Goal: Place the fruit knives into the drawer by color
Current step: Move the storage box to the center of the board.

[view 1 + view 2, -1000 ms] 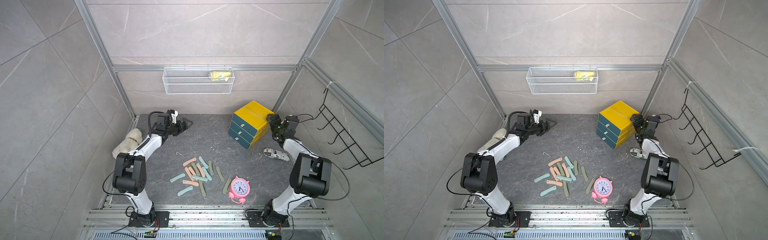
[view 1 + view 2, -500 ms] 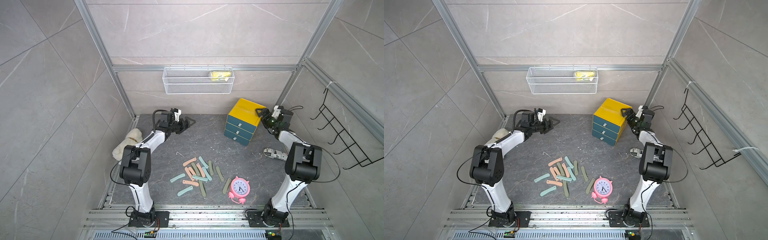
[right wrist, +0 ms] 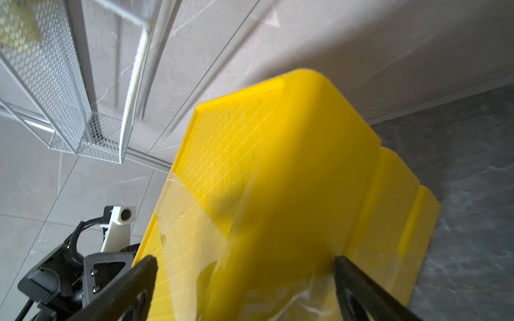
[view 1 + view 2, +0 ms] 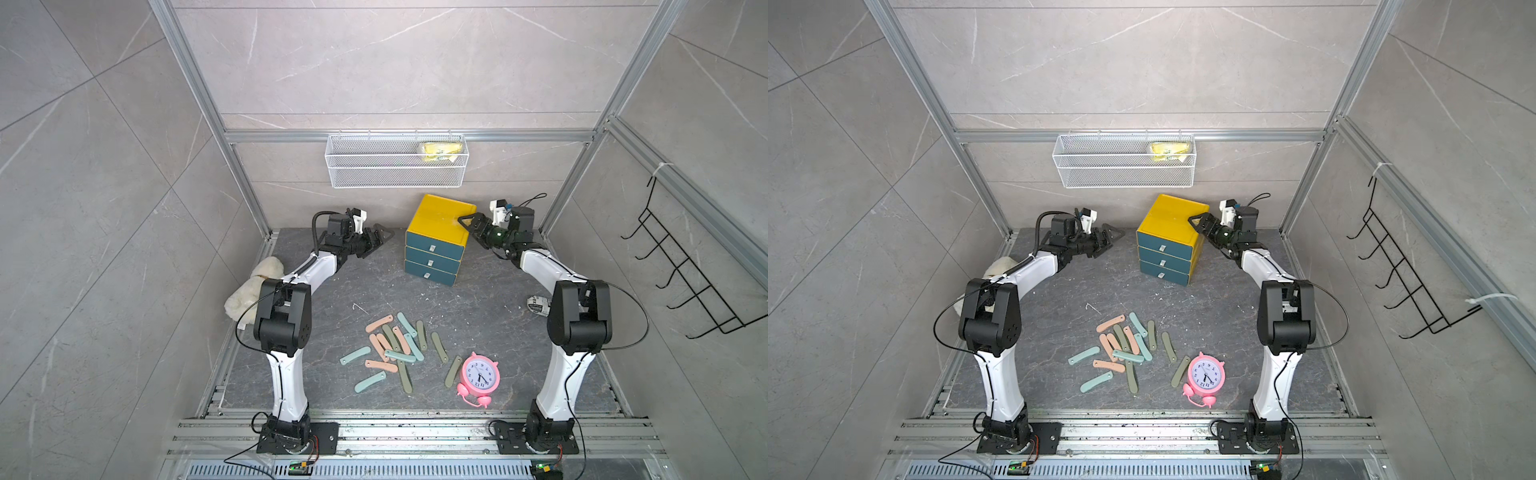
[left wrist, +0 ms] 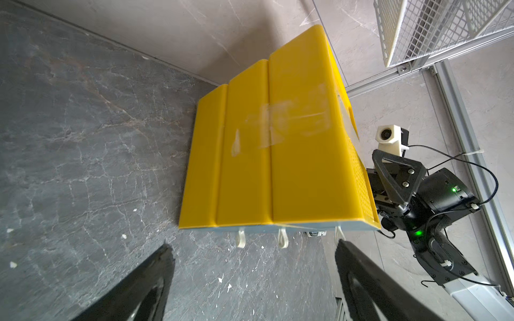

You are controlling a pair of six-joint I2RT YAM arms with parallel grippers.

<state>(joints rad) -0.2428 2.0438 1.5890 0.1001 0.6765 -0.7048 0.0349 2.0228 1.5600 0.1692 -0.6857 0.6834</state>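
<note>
- The left fingers [image 5: 144, 283] stand apart and hold nothing. They point at the side of the drawer [image 4: 434, 248] and are clear of it.
- The right fingers [image 3: 361, 291] stand wide apart, straddling the drawer's yellow top edge on the right arm's side; contact cannot be determined.
- The drawer stands at the rear of the surface [image 4: 332, 291], all three fronts closed.
- The fruit knives [image 4: 400, 356] lie in a loose scatter at front centre, well apart from the drawer, near a pink alarm clock [image 4: 481, 372].
</note>
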